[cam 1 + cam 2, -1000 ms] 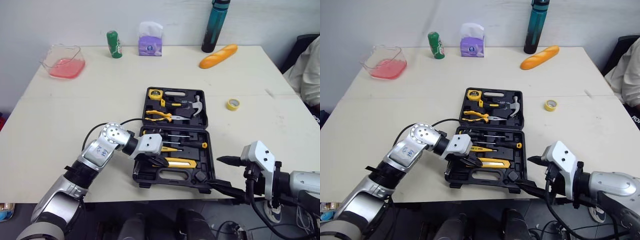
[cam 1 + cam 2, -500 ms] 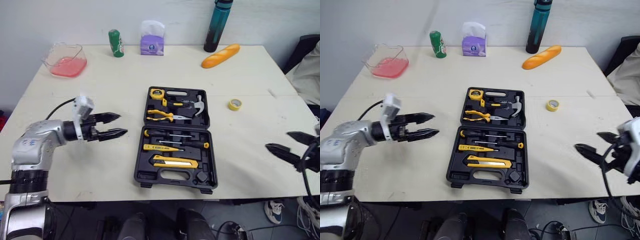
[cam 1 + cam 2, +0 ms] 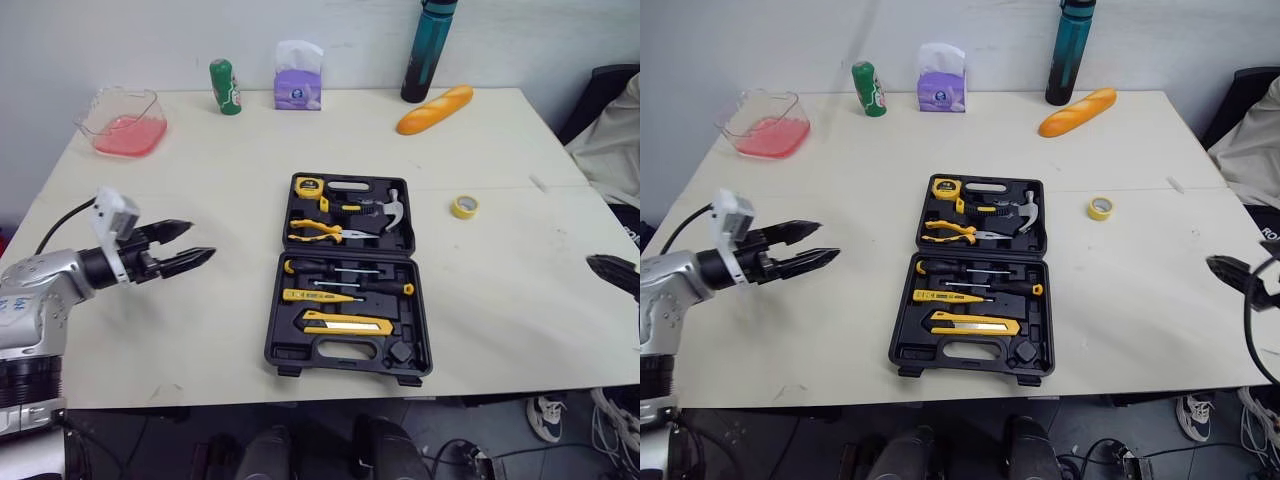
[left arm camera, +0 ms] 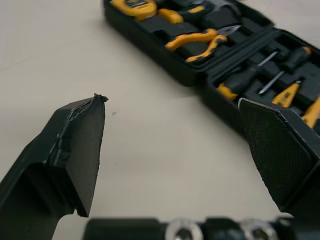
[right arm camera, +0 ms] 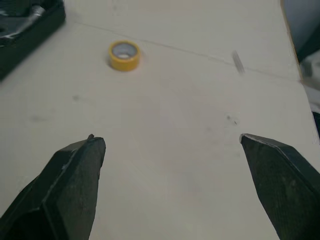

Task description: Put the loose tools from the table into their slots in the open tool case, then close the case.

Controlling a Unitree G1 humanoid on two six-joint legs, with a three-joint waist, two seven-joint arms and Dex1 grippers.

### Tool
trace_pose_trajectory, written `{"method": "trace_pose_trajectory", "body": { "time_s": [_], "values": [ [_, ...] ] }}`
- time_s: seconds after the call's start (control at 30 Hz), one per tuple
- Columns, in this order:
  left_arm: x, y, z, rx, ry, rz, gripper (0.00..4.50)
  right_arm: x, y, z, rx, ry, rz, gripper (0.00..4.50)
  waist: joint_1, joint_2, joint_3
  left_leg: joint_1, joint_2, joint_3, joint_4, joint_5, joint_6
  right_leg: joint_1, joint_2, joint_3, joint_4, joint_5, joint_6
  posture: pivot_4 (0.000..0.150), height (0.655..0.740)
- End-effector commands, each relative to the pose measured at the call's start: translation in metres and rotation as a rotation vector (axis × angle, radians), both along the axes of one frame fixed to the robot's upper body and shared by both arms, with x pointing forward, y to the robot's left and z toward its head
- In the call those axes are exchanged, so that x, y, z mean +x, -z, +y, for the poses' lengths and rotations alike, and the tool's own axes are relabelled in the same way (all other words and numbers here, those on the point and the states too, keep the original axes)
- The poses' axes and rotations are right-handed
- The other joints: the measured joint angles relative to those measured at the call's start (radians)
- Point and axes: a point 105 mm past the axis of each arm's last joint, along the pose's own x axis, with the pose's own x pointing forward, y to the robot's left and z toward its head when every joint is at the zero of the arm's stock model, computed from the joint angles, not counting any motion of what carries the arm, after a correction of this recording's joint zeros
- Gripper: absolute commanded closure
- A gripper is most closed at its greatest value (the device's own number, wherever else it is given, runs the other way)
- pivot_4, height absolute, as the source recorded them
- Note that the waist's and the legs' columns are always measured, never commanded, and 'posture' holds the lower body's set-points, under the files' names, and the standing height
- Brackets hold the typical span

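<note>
From my station, the open black plastic tool case [image 3: 283,352] lies flat in the middle of the pale table [image 3: 200,150], its near half close to the table's front edge. Its slots look filled: a yellow tape measure [image 3: 311,186], yellow-handled pliers [image 3: 318,235] and a steel hammer [image 3: 395,205] in the far half, thin screwdrivers [image 3: 345,270] and a yellow utility knife [image 3: 350,323] in the near half. The one loose item I can find is a small yellow roll of tape [image 3: 465,207], lying flat well to the right of the case; I cannot tell whether it has a slot. The left gripper [image 3: 202,238] hangs over the table well left of the case, pointing toward it, its fingers spread moderately with nothing between them. The right gripper [image 5: 167,139] is out by the table's right edge, fingers wide apart and empty, facing the tape roll. I judge closing to be the main step left, and that is where trouble lies. If I lift the far half with one arm, the case may slide toward the front edge unless the other arm steadies it. The hammer or pliers could drop from their slots as that half tips over and jam the lid. The flat roll may skid away under a pinch.
</note>
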Motion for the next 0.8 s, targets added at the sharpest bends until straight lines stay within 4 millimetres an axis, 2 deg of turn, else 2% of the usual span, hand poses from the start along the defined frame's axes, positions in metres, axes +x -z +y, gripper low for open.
{"method": "trace_pose_trajectory", "body": {
  "time_s": [0.03, 0.2, 0.27, 0.33, 0.43, 0.53, 0.8],
  "values": [
    [-0.004, -0.041, -0.052, -0.036, 0.208, -0.104, 0.02, 0.029, -0.012, 0.034, -0.089, -0.175, 0.043, 0.00, 0.001, 0.001, 0.001, 0.000, 0.000, 0.000, 0.001, 0.000, 0.000, 0.000, 0.000, 0.000, 0.001, 0.000, 0.000, 0.150, 0.7394],
    [-0.002, -0.057, -0.097, -0.025, 0.362, -0.154, 0.02, 0.076, -0.004, 0.064, -0.181, -0.289, 0.158, 0.00, -0.008, 0.001, 0.001, -0.001, 0.000, 0.001, -0.002, 0.000, 0.000, -0.002, 0.002, -0.001, -0.001, 0.000, 0.000, 0.150, 0.7394],
    [-0.004, -0.061, -0.115, -0.018, 0.416, -0.186, 0.02, 0.100, 0.001, 0.072, -0.239, -0.291, 0.188, 0.00, -0.017, 0.001, 0.001, -0.002, 0.000, 0.003, -0.002, 0.000, 0.000, -0.003, 0.002, -0.006, -0.002, 0.000, 0.000, 0.150, 0.7394],
    [-0.005, -0.062, -0.123, -0.012, 0.447, -0.204, 0.02, 0.116, 0.007, 0.074, -0.294, -0.276, 0.217, 0.00, -0.020, 0.001, 0.001, -0.003, -0.001, 0.003, -0.001, 0.000, 0.000, -0.003, 0.002, -0.006, -0.002, 0.001, 0.002, 0.150, 0.7394],
    [-0.003, -0.063, -0.130, -0.014, 0.455, -0.228, 0.02, 0.137, 0.021, 0.074, -0.384, -0.242, 0.238, 0.00, -0.025, 0.002, 0.002, -0.003, 0.000, 0.003, -0.001, 0.000, 0.000, -0.003, 0.002, -0.006, -0.002, 0.001, 0.002, 0.150, 0.7394],
    [0.000, -0.064, -0.130, -0.017, 0.437, -0.243, 0.02, 0.151, 0.028, 0.083, -0.377, -0.210, 0.214, 0.00, -0.027, 0.003, 0.002, -0.003, 0.000, 0.002, -0.002, 0.000, 0.000, -0.003, 0.002, -0.008, -0.002, 0.001, 0.001, 0.150, 0.7394],
    [0.000, -0.064, -0.126, -0.015, 0.400, -0.259, 0.02, 0.167, 0.041, 0.099, -0.352, -0.151, 0.168, 0.00, -0.037, 0.003, 0.003, -0.004, 0.000, 0.002, -0.001, 0.000, 0.000, -0.003, 0.001, -0.007, -0.001, 0.001, 0.001, 0.150, 0.7394]
  ]
}}
